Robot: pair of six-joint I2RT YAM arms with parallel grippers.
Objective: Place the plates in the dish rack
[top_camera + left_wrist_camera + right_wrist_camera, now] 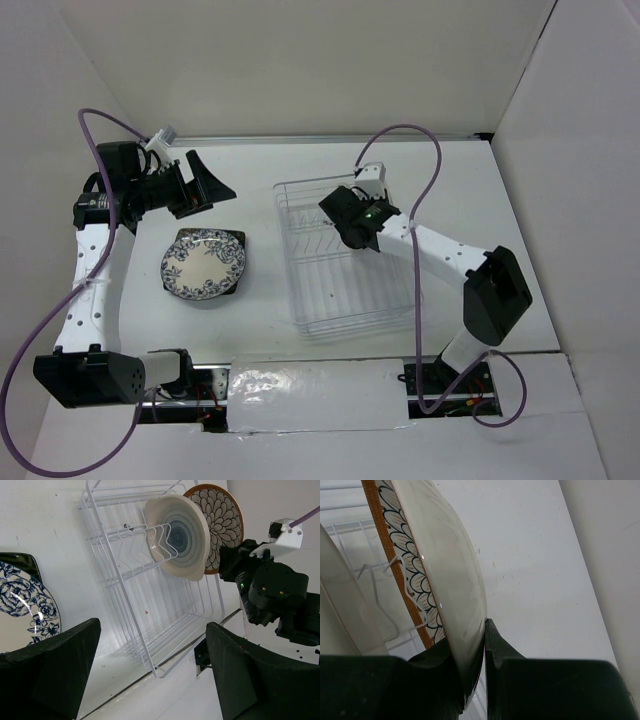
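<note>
In the left wrist view, the cream plate with blue-grey rings (pixel 177 535) stands upright between the prongs of the white wire dish rack (pixel 130 580). Just behind it stands the brown-rimmed plate with white petals (pixel 222 515). My right gripper (pixel 484 630) is shut on that plate's edge (pixel 445 570), over the rack's far end (pixel 345 218). The blue-white floral plate (pixel 203 263) lies on the dark square plate (pixel 237 240) left of the rack (pixel 350 300). My left gripper (pixel 212 190) hangs open and empty above and behind that stack, its fingers (pixel 60 660) wide apart.
White walls enclose the table on three sides. My right arm (pixel 275 595) reaches across the rack's right side. A purple cable (pixel 420 200) loops above that arm. A foil-covered strip (pixel 320 390) lies along the near edge between the arm bases.
</note>
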